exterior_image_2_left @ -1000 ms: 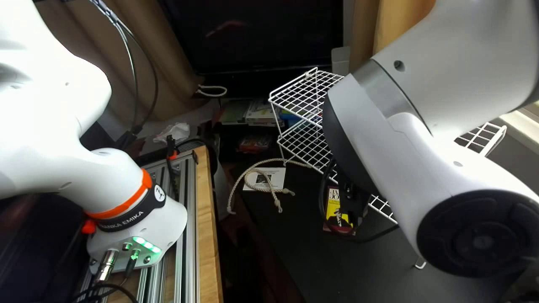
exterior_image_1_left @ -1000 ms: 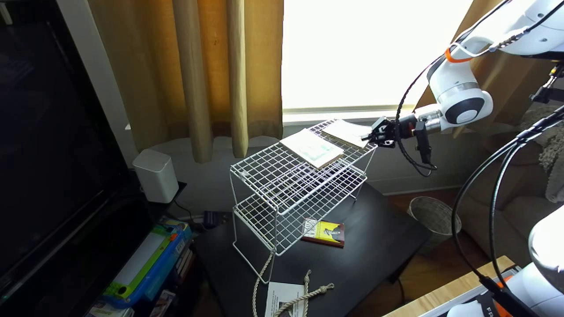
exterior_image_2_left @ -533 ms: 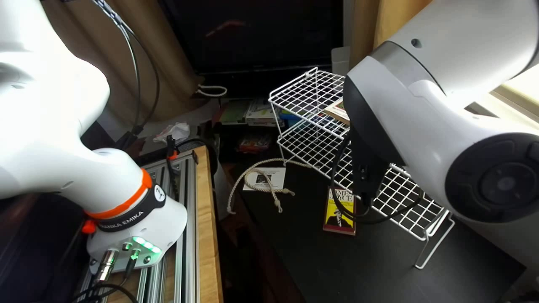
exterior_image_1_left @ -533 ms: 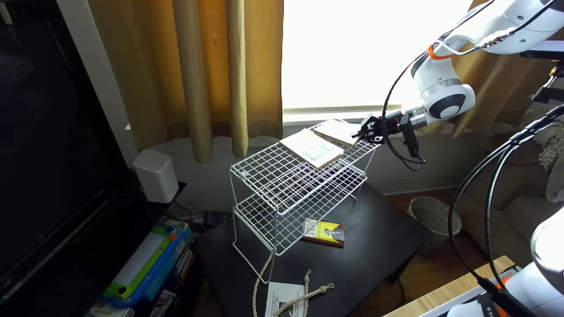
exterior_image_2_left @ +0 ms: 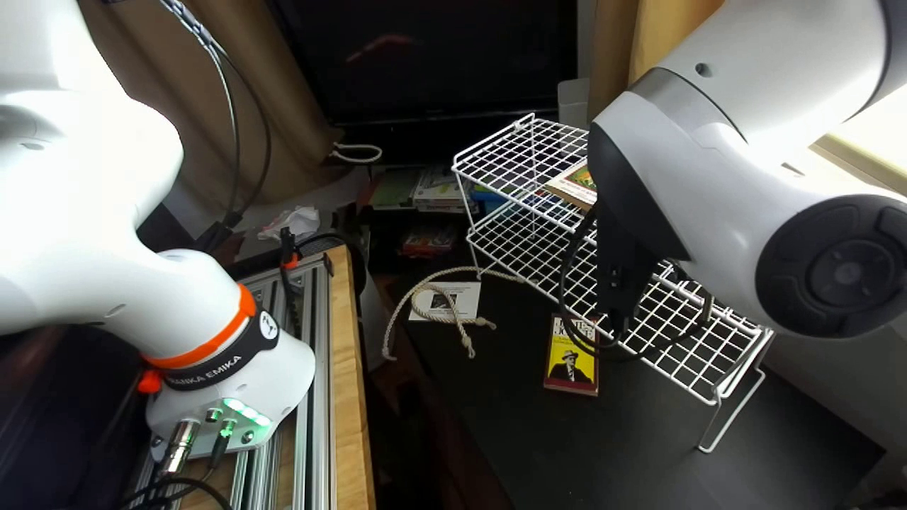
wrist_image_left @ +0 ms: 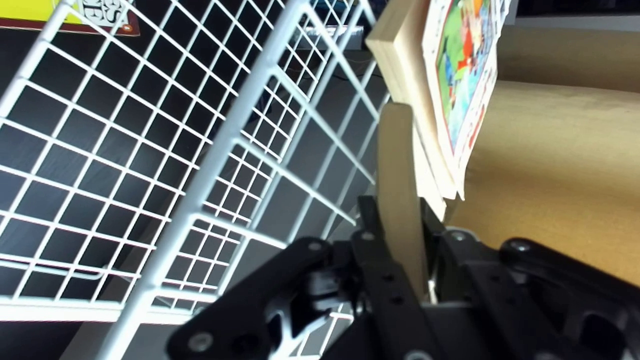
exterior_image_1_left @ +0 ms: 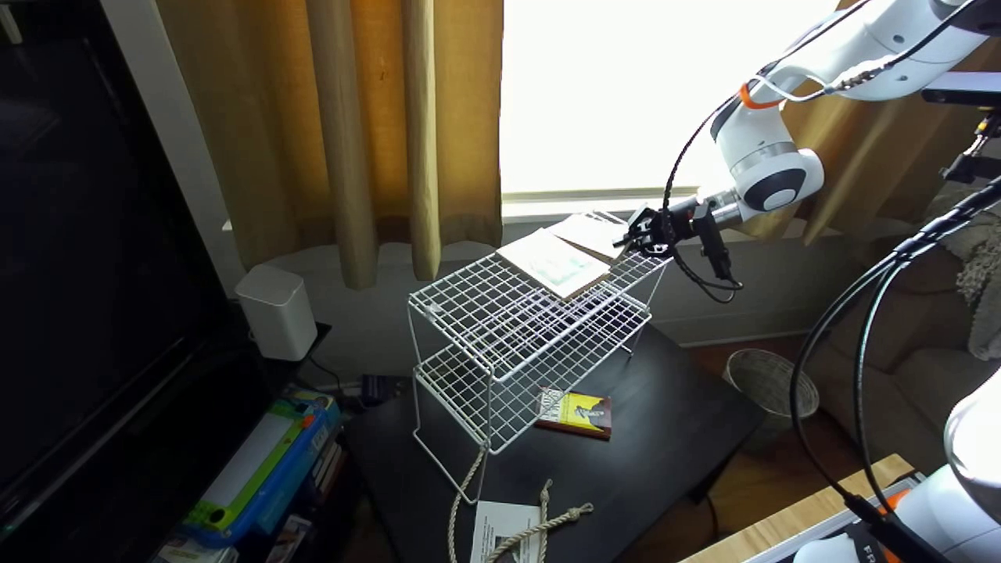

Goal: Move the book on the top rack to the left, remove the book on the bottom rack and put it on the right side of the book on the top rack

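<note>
My gripper [exterior_image_1_left: 624, 241] is starting to open around the book from the bottom rack [exterior_image_1_left: 588, 232], now pale-faced under glare at the far end of the top rack [exterior_image_1_left: 547, 344]. In the wrist view its tan edge [wrist_image_left: 397, 165] stands between the two fingers [wrist_image_left: 398, 205]. The book on the top rack [exterior_image_1_left: 554, 264] lies flat just left of it; its coloured cover shows in the wrist view [wrist_image_left: 466, 70] and partly in an exterior view [exterior_image_2_left: 575, 184]. Whether the held book touches the rack or the other book, I cannot tell. No book shows on the bottom rack [exterior_image_1_left: 516, 432].
A yellow paperback [exterior_image_1_left: 575, 412] lies on the black table [exterior_image_1_left: 649, 438] under the stand's front edge. A rope [exterior_image_1_left: 539, 530] and a printed sheet [exterior_image_1_left: 493, 520] lie near the stand's leg. Curtains [exterior_image_1_left: 375, 141] and a window stand behind. The arm [exterior_image_2_left: 744, 191] covers much of the stand.
My gripper has moved left along the top rack in an exterior view, carrying the held book closer to the other book. The other book has not moved.
</note>
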Robot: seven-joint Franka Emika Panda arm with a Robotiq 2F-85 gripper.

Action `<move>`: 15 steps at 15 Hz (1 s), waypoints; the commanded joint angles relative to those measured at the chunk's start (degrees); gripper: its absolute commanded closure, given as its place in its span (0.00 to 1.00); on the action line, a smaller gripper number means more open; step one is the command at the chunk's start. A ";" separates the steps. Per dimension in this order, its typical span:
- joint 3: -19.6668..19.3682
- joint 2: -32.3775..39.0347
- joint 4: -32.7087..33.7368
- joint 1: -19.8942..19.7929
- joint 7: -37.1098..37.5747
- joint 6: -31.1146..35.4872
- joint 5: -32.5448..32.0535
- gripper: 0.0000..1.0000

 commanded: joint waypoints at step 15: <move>0.27 -8.45 -6.22 2.31 13.70 10.21 -9.13 0.00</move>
